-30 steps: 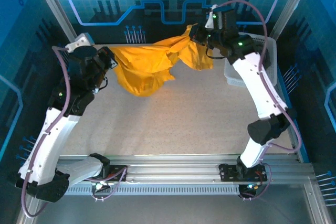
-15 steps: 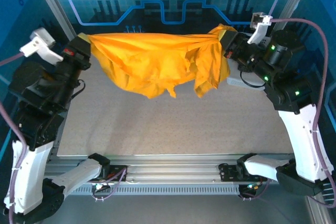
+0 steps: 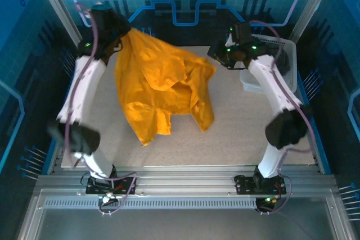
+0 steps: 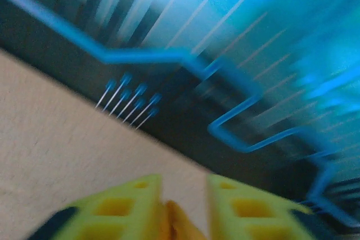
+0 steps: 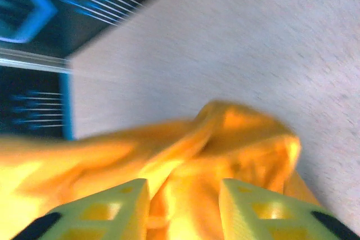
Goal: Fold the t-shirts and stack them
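One orange t-shirt (image 3: 163, 91) at left hand (image 4: 184, 195).

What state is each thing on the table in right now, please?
orange t-shirt, unfolded and crumpled, hanging loosely.
left pincer, jaws apart, a bit of the shirt's cloth between them.
right pincer, open, over the shirt's cloth.
white basket, upright, contents hidden.
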### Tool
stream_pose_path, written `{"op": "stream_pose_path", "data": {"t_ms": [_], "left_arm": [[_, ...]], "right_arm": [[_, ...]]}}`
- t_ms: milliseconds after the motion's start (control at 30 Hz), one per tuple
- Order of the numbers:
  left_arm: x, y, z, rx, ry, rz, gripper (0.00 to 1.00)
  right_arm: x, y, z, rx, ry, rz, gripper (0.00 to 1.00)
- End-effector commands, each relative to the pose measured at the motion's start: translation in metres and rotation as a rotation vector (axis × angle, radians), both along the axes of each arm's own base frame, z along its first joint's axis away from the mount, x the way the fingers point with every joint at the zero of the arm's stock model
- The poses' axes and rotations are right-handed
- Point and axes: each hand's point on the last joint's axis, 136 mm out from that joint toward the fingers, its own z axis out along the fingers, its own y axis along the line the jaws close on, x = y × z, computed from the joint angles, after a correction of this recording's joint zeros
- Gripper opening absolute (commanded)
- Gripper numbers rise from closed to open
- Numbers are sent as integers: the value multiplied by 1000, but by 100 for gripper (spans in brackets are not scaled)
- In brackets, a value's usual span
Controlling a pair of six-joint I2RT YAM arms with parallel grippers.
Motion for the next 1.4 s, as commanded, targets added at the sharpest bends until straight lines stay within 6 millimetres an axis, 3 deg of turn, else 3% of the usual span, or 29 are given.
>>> {"op": "stream_pose_path", "data": {"t_ms": [0,67,133,267,433,567,667,867,1033,1167,1267,1367], "left_arm": [[4,-12,-89,-72,297,-94,49],[-10,-16,-111,-39,356,-102,57],[-39,-14,-130,-27,401,-95,58],[-133,-23,-189,-84,578,-84,54],[-256,-69,-259,-173,837,-146,52],[-312,-121,-289,-296,965,-208,54],[-325,-141,-305,-325,1027,-200,55],[-319,-161,-337,-309,1115,-201,55],[-320,-158,-366,-219,1182,-187,40],[-321,-118,-375,-124,1170,-69,0],[-327,-77,-366,-98,1132,24,0],[-330,-46,-356,-130,1093,64,0]], "right_arm": [[-7,-14,-43,-90,131,23,48],[-17,-15,-58,-127,149,46,52],[-34,-13,-67,-160,150,77,54],[-82,-8,-89,-244,167,170,53],[-141,-5,-111,-344,179,291,51],[-171,-8,-125,-372,210,343,52],[-178,-10,-130,-370,223,353,52],[-181,-10,-130,-353,228,344,53],[-186,-23,-132,-363,233,299,53],[-181,-30,-133,-392,216,278,53],[-170,-21,-137,-398,205,289,53],[-156,5,-144,-388,202,326,53]]}}
